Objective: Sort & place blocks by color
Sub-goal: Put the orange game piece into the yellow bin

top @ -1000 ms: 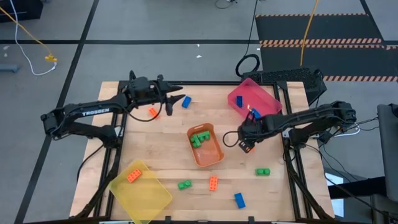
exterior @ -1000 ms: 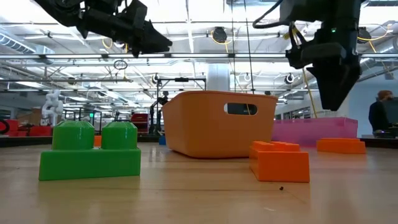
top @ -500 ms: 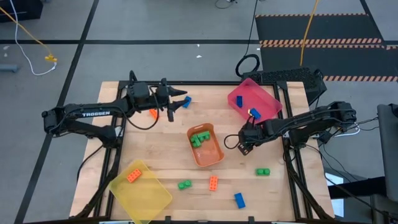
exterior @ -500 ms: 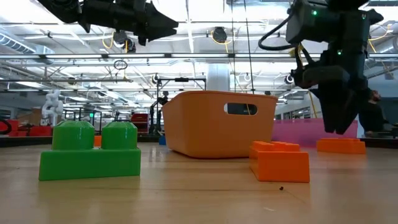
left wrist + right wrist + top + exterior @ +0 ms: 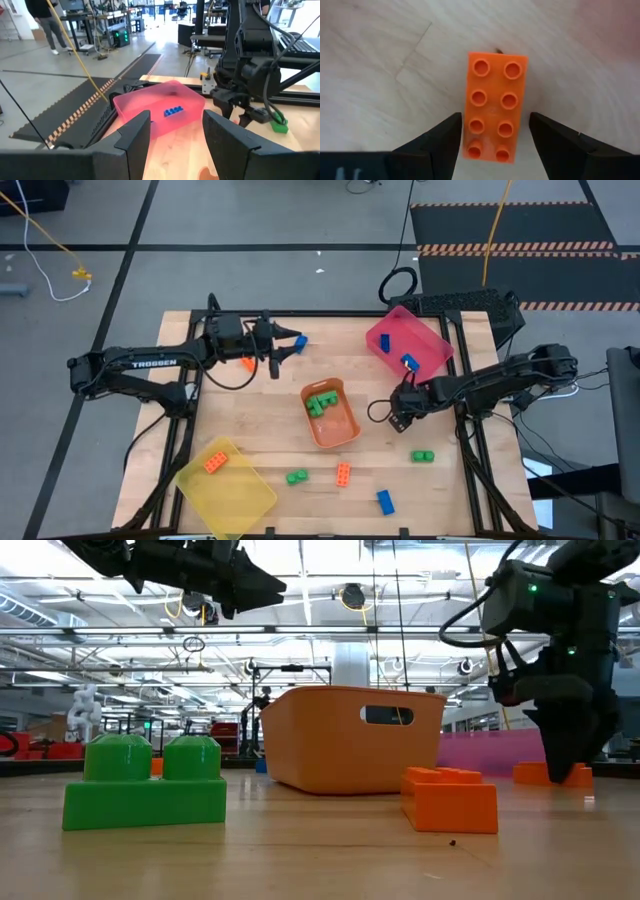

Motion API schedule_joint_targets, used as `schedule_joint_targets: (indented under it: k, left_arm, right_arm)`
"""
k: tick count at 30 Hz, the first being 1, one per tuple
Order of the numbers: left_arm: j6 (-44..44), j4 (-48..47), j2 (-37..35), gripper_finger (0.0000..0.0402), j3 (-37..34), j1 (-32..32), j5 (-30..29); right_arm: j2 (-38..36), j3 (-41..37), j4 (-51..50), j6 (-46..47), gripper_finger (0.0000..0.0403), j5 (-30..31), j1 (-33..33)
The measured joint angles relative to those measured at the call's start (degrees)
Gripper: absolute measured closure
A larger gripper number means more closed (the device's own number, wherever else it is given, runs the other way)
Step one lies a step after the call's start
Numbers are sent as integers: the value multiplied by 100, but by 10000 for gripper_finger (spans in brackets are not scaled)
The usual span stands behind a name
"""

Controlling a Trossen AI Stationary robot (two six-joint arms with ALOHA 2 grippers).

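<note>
The left gripper hangs above the far left part of the desk, its jaws parted and holding nothing; a blue block lies just beyond the fingertips and an orange block lies beside the arm, back from the jaws. Well off to the near side of those jaws, the yellow tray holds one orange brick.

Between the two grippers stands the orange tray with green blocks inside (a green one, an orange one and a blue one lie loose on the near side of it).

The right gripper is down at the desk, pointing straight at an orange eight-stud brick. Its jaws are spread, one finger on each long side of the brick, with a gap showing either side, so nothing is grasped. Beyond these jaws sits the pink tray with two blue blocks; a green block lies nearer, just beside them.
</note>
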Motion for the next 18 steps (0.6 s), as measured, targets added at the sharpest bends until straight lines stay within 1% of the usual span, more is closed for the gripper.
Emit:
schedule_joint_targets:
  k: [2,4,9,14,18]
  left_arm:
    - [-41,-4,-1,220,0,-8,0]
    - [-71,-8,-1,220,0,-30,-2]
    - [-63,-148,-1,220,0,-154,-4]
    - [164,-396,8,220,0,-344,-2]
    - [333,-457,55,220,-4,-514,0]
  right_arm:
    - [9,-16,-60,-185,179,-3,0]
    - [10,-20,-79,-405,197,-2,0]
    - [11,-27,-101,-1001,271,77,122]
    - [16,26,-17,-1554,270,253,277]
    - [-102,278,405,-2264,270,561,334]
